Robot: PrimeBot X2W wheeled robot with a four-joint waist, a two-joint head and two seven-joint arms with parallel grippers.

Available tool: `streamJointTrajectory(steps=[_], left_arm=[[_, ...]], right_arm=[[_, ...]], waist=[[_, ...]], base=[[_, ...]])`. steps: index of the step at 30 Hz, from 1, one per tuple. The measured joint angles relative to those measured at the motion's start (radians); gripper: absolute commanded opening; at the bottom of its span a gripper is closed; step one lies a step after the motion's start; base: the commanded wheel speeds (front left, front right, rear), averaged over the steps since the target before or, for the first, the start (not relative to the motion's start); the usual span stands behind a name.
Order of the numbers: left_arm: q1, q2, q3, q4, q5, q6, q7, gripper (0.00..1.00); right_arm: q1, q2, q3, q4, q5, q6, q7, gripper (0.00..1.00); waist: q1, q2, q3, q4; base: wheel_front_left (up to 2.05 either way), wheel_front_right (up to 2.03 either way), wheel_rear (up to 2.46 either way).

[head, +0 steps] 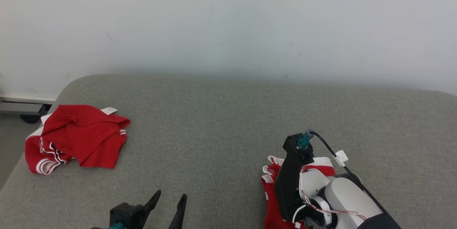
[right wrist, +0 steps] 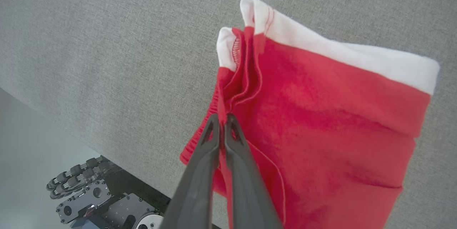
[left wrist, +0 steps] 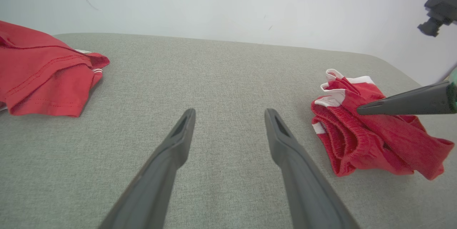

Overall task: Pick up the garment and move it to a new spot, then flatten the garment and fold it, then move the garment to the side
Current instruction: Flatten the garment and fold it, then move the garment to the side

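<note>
The garment (head: 272,189), red with white trim, lies bunched at the near right of the grey padded surface (head: 228,122). In the right wrist view my right gripper (right wrist: 222,118) is shut on a gathered fold of the garment (right wrist: 321,122) near its white-edged corner. In the left wrist view that gripper's dark finger (left wrist: 403,102) reaches in from the right onto the crumpled garment (left wrist: 360,143). My left gripper (head: 170,196) stands open near the front edge with nothing between its fingers, well left of the garment. Bare grey fabric lies beyond my left gripper (left wrist: 230,113).
A second red garment (head: 78,136) with white trim and a tag lies crumpled at the far left, close to the surface's rounded left edge; it also shows in the left wrist view (left wrist: 39,75). A pale wall (head: 228,25) rises behind. The robot's base (right wrist: 107,200) sits below the near edge.
</note>
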Motion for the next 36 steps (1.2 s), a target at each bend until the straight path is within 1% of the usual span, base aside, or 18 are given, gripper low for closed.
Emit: streamJointTrajectory(steps=[5, 6, 7, 8, 9, 19, 22, 25, 27, 29, 32, 36], left_arm=[[0.0, 0.0, 0.001, 0.002, 0.0, 0.0, 0.0, 1.0], [0.0, 0.0, 0.001, 0.002, 0.0, 0.0, 0.0, 1.0], [0.0, 0.0, 0.001, 0.003, 0.0, 0.0, 0.0, 1.0], [0.0, 0.001, 0.002, 0.003, 0.0, 0.0, 0.0, 1.0], [0.0, 0.001, 0.002, 0.003, 0.0, 0.0, 0.0, 1.0], [0.0, 0.003, 0.009, 0.004, -0.004, 0.0, -0.008, 1.0], [0.0, 0.005, 0.013, 0.004, -0.005, 0.0, -0.009, 1.0], [0.0, 0.005, 0.013, 0.004, -0.005, 0.0, -0.009, 1.0], [0.001, 0.004, 0.013, 0.003, -0.005, 0.0, -0.009, 1.0], [0.002, 0.004, 0.013, 0.003, -0.005, 0.0, -0.009, 1.0], [0.004, 0.005, 0.013, 0.002, -0.005, 0.0, -0.009, 1.0], [0.005, 0.005, 0.012, -0.002, -0.004, 0.0, -0.009, 1.0]], right_arm=[[-0.004, 0.0, 0.002, 0.012, 0.003, -0.009, 0.001, 0.0], [-0.005, 0.0, 0.0, 0.016, 0.003, -0.013, 0.001, 0.21], [-0.006, 0.0, -0.003, 0.017, 0.003, -0.016, 0.001, 0.78], [-0.007, 0.0, -0.008, 0.02, 0.003, -0.017, 0.001, 0.78], [-0.009, 0.0, -0.013, 0.022, 0.003, -0.017, 0.001, 1.0], [-0.028, -0.006, -0.098, 0.001, -0.011, -0.025, -0.018, 1.0], [-0.044, -0.042, -0.124, -0.017, -0.038, -0.025, -0.028, 1.0], [-0.032, -0.105, -0.141, -0.043, -0.083, -0.026, -0.027, 1.0], [0.001, -0.148, -0.141, -0.067, -0.124, -0.026, -0.026, 1.0], [0.052, -0.176, -0.143, -0.091, -0.144, -0.026, -0.018, 1.0], [0.123, -0.181, -0.161, -0.11, -0.157, -0.026, -0.017, 1.0], [0.169, -0.18, -0.194, -0.12, -0.18, -0.026, -0.022, 1.0]], waist=[[0.0, 0.0, 0.004, 0.004], [0.0, 0.0, 0.005, 0.004], [0.0, 0.0, 0.005, 0.005], [0.0, 0.0, 0.005, 0.005], [0.0, 0.0, 0.005, 0.005], [0.0, 0.0, 0.005, -0.004], [0.0, 0.0, 0.003, -0.011], [0.0, 0.0, 0.001, -0.017], [0.0, 0.0, 0.0, -0.02], [0.0, 0.0, -0.001, -0.023], [0.0, 0.0, -0.002, -0.028], [0.0, 0.0, 0.003, -0.032]], base=[[0.0, 0.0, 0.0], [0.0, 0.0, 0.0], [0.0, 0.0, 0.0], [0.0, 0.0, 0.0], [0.0, 0.0, 0.0], [0.0, 0.0, 0.0], [0.0, 0.0, 0.0], [0.0, 0.0, 0.0], [0.0, 0.0, 0.0], [0.0, 0.0, 0.0], [0.0, 0.0, 0.0], [0.0, 0.0, 0.0]])
